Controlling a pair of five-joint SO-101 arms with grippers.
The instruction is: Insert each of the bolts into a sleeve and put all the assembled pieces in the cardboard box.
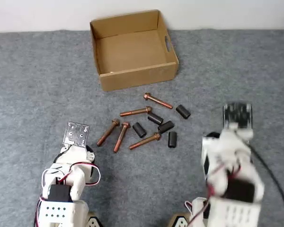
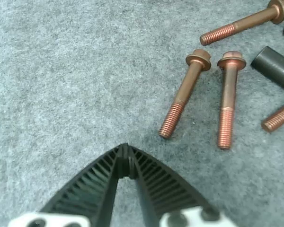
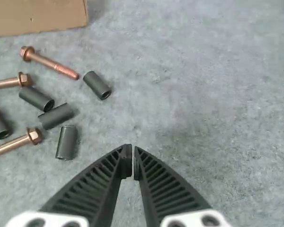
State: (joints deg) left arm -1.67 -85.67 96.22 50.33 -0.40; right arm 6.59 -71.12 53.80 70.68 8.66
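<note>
At the left side of the table, the left gripper (image 1: 75, 134) hangs low over the cloth with its ribbed fingers (image 2: 97, 184) pressed together and nothing between them. Ahead of it and to its right lies the nearest bolt (image 2: 184, 94), apart from the tips. Its long axis runs on a diagonal, with the threaded end toward the gripper and the flanged head away. A second bolt (image 2: 226, 101) lies just beside it, almost parallel. I judge that the left arm is the nearer one for these two.

Further right, the five bolts (image 1: 135, 112) and five black sleeves (image 1: 155, 118) lie loose in one cluster, none joined yet. The rightmost sleeve (image 1: 182, 111) lies on its side at a slant, with one open end showing in the right wrist view.

The right gripper (image 3: 131, 158) is clenched too and carries nothing. The sleeves lie to its left, so this arm is the nearer one for them.

Everything rests on a grey felt-like cover (image 1: 33, 85), flat and a little rough, so the round parts probably do not roll far. Around the cluster there is free space on each side for an approach. The cardboard box (image 1: 137, 78) stands beyond the parts, open and with nothing inside.
</note>
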